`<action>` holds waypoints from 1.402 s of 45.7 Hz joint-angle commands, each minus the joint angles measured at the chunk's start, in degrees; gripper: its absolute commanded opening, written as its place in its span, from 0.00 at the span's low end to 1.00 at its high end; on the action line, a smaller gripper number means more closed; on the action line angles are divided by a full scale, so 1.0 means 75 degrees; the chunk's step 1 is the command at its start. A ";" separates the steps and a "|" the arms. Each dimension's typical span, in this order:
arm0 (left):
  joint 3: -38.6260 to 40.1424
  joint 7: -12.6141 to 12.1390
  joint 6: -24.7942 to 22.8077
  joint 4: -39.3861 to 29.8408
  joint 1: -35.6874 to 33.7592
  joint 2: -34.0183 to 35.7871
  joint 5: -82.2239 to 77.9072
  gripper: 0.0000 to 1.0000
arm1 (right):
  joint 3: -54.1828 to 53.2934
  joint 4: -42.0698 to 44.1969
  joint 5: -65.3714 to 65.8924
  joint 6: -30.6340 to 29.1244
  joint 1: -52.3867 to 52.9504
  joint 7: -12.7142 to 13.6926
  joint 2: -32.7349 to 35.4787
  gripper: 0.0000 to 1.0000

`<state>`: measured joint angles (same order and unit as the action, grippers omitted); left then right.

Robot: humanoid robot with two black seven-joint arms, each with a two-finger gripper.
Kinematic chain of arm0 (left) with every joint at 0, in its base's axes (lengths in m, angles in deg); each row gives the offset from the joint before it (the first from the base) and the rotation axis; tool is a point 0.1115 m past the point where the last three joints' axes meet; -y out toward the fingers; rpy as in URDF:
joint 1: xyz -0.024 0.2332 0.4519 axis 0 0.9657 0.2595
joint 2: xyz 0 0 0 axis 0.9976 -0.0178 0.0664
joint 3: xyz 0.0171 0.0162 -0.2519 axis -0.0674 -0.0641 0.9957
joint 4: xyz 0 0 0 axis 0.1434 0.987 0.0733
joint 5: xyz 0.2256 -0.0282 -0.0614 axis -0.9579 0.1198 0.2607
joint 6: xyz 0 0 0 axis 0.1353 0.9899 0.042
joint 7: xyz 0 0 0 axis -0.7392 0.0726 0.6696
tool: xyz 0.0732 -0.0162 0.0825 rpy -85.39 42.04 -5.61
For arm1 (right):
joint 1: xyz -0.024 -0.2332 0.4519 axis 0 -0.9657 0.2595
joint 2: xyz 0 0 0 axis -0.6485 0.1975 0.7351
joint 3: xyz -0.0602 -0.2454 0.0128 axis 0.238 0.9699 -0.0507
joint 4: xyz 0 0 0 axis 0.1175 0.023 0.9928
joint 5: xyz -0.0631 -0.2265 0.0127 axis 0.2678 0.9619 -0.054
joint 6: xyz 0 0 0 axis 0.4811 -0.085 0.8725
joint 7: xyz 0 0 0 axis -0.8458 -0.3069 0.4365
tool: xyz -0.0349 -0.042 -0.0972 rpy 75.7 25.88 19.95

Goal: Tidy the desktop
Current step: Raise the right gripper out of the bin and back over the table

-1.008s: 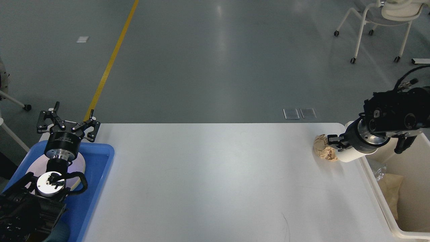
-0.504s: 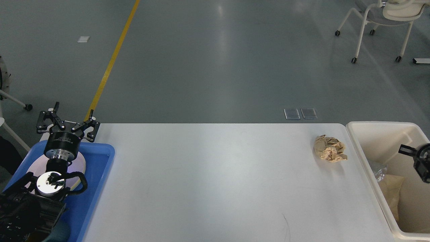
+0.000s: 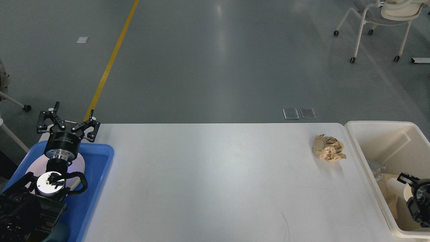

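Note:
The desktop (image 3: 218, 174) is a large glossy white tabletop. A crumpled ball of brown paper (image 3: 328, 148) lies on it near the far right corner. My left gripper (image 3: 69, 121) is open with nothing in it, and hovers over the far end of the blue tray (image 3: 97, 174). My right gripper (image 3: 410, 196) is low inside the cream bin (image 3: 379, 125) at the right edge. It is seen end-on and partly cut off. A white cup (image 3: 397, 185) shows right at its fingers, and I cannot tell whether they grip it.
A white plate (image 3: 79, 166) lies in the blue tray under my left arm. The bin also holds clear plastic (image 3: 378, 168) and tan paper (image 3: 391, 200). A wheeled chair (image 3: 379, 20) stands on the floor at the far right.
My right arm carried the white cup from above the table's right edge down into the bin, which uncovered the paper ball. The left arm has not moved.

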<state>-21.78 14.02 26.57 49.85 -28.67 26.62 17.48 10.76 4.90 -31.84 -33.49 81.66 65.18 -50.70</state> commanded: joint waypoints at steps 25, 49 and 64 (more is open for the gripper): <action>0.0000 0.0000 0.0000 -0.0001 0.0000 0.0000 0.0000 0.97 | -0.0259 -0.0042 -0.0010 -0.3490 0.3699 -0.0773 -0.0500 1.00; 0.0000 0.0000 0.0000 -0.0001 0.0000 0.0000 0.0000 0.97 | -0.0200 -0.2779 0.0376 -0.6153 0.7051 -0.1278 -0.1405 1.00; 0.0000 0.0000 0.0000 -0.0001 0.0000 0.0000 0.0000 0.97 | -0.0176 -1.0445 0.2298 -0.3142 0.9654 -0.0423 -0.0818 1.00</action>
<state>-21.78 14.03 26.57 49.85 -28.66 26.62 17.48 9.15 -59.36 -17.01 -63.62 151.36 58.36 -57.22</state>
